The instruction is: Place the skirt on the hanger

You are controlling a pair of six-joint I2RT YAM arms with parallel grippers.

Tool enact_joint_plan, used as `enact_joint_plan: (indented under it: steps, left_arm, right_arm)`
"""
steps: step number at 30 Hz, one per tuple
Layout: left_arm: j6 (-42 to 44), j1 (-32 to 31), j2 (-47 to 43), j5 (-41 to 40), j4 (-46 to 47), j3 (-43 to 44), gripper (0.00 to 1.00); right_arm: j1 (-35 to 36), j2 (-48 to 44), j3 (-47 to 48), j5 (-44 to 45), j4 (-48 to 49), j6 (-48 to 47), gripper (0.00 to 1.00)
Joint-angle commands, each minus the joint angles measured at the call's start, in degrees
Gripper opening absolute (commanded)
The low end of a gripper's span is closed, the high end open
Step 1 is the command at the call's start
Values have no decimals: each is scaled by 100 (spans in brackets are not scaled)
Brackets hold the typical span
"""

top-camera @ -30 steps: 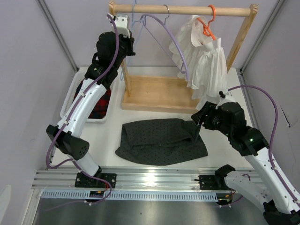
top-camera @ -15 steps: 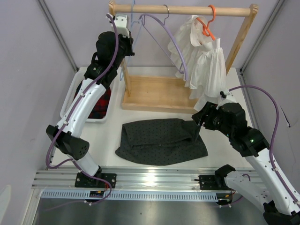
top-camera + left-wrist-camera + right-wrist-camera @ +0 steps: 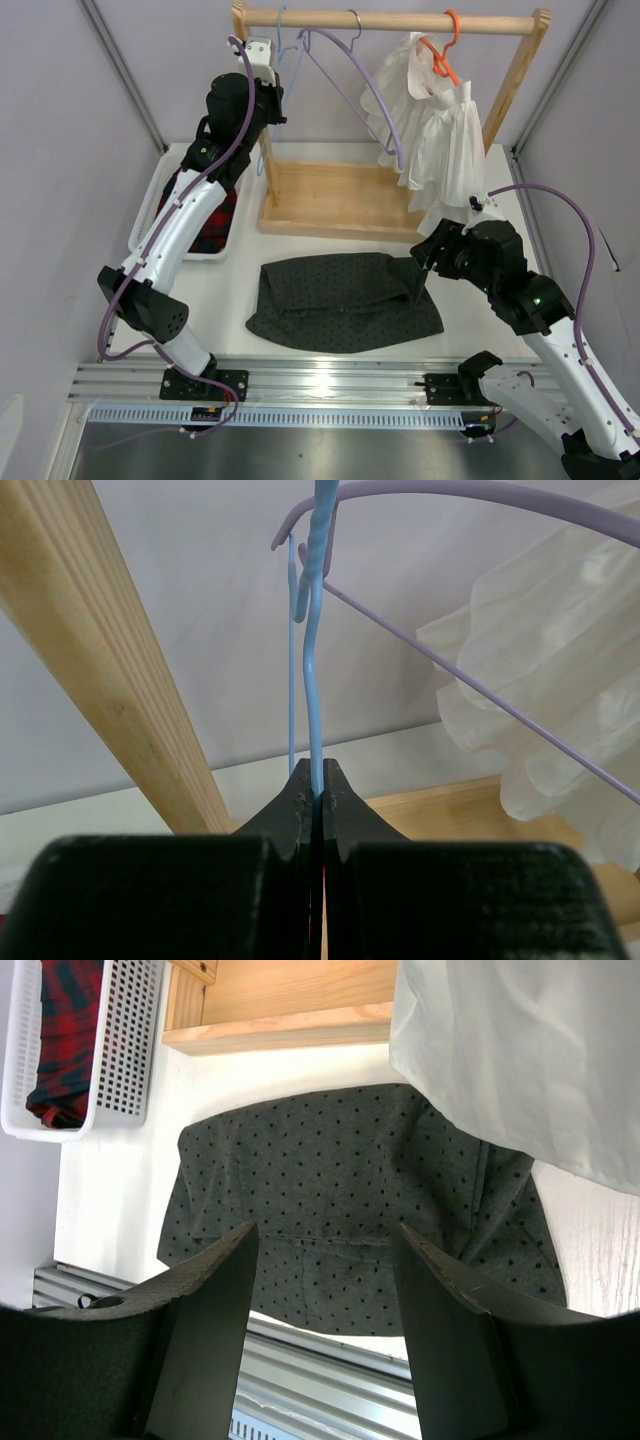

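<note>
Left end effector (image 3: 317, 780) clamped on hanger (image 3: 312, 660) wire; right end effector (image 3: 325, 1230) apart, hovering above skirt (image 3: 330, 1160).

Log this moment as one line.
left gripper shut on hanger | right gripper open over skirt | skirt flat on table, not hung

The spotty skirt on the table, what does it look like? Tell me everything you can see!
The skirt is dark charcoal cloth covered in tiny dots. It looks soft and thin. It lies spread out flat on the white table, just in front of the wooden rack base, narrower at the far edge and flaring wider toward the near one. The right side is rumpled into a few folds. The right gripper is open above it and is not holding it.
</note>
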Motion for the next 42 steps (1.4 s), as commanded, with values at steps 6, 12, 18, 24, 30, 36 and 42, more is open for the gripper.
enact_joint_plan:
  steps: [6,12,18,24,30,36,42]
  left_arm:
    - [-66,65,-716,128,852,-779,0]
    - [4,65,-593,145,950,-306,0]
    - [49,65,-575,-12,949,-190,0]
    - [75,65,-532,-91,731,11,0]
    - [84,65,-777,-39,949,-505,0]
    - [84,56,-1119,5,1222,-1051,0]
    - [75,56,-1445,136,1669,-1726,0]
  right_arm:
    - [-52,-92,-69,38,13,-146,62]
    - [-87,-92,-78,29,22,-172,62]
    - [-113,-110,-95,3,22,-172,61]
    - [-140,-110,-78,-15,13,-190,62]
    - [-166,-110,-86,-23,-4,-190,61]
    - [-184,-83,-104,-41,13,-199,62]
    - [-201,-75,-139,-50,48,-216,62]
